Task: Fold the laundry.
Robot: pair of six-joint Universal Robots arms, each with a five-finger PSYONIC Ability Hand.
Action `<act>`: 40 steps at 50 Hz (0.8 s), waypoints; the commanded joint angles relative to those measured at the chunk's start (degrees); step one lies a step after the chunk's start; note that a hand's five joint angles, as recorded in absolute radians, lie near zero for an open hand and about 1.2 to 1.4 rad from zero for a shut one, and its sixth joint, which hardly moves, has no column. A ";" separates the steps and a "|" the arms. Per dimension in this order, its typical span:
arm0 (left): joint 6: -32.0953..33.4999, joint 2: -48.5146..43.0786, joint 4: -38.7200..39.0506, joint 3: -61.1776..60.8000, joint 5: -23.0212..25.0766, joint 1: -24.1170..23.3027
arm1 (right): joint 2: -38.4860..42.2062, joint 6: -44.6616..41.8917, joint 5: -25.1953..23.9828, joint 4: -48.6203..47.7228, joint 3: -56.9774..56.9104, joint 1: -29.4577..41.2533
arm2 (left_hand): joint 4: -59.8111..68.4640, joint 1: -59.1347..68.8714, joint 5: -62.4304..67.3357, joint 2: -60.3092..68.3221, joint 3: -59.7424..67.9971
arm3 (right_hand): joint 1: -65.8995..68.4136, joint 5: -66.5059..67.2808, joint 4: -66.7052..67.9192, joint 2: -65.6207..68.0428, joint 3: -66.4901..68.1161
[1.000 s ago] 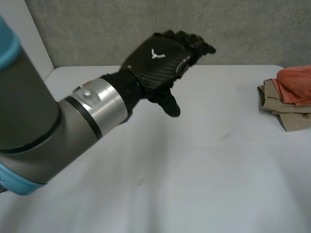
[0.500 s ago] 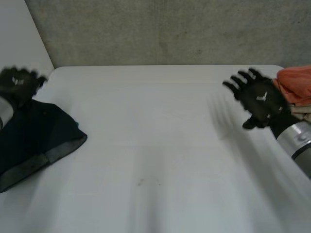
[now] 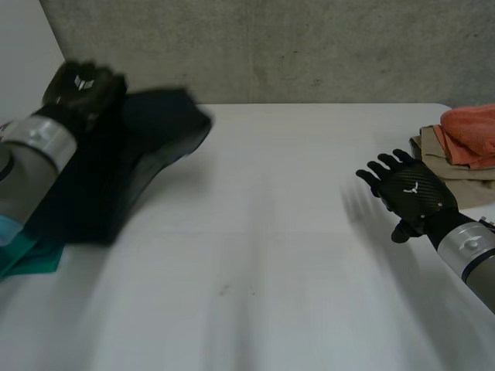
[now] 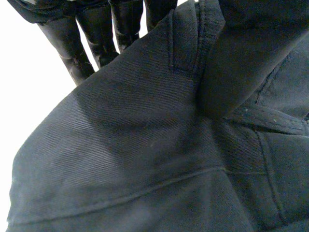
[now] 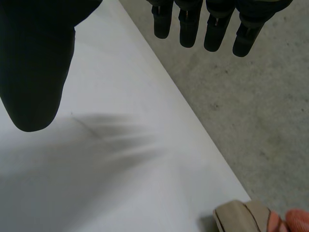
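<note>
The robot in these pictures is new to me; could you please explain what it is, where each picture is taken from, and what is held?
It is a machine with two arms at a white table, each ending in a black hand. One picture looks down from a camera between the arms; the other two come from cameras on the wrists, looking along each palm. The left hand pinches a dark garment between thumb and fingers and holds it up. The right hand is open and holds nothing. Beside it lies a folded tan cloth with an orange cloth on top. A teal cloth shows near the left arm.
</note>
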 commanded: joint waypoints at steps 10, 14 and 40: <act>-18.54 -24.86 0.32 23.60 -17.65 -28.75 | -1.90 0.78 6.70 7.51 -2.36 0.34 | 11.69 20.28 19.93 12.15 13.83 | -3.15 -2.74 -2.30 -2.43 -2.43; -18.63 -28.93 1.02 24.75 -17.57 -32.01 | -1.81 1.66 9.77 7.51 -3.15 0.08 | -13.62 -5.03 -5.38 -13.16 -11.48 | -3.15 -2.74 -2.30 -2.43 -2.43; -2.39 -4.85 -0.99 -0.21 -7.84 -7.44 | -2.72 18.79 13.91 24.92 -13.69 10.34 | -53.56 -44.96 -45.31 -53.10 -51.42 | -3.15 -2.74 -2.30 -2.43 -2.43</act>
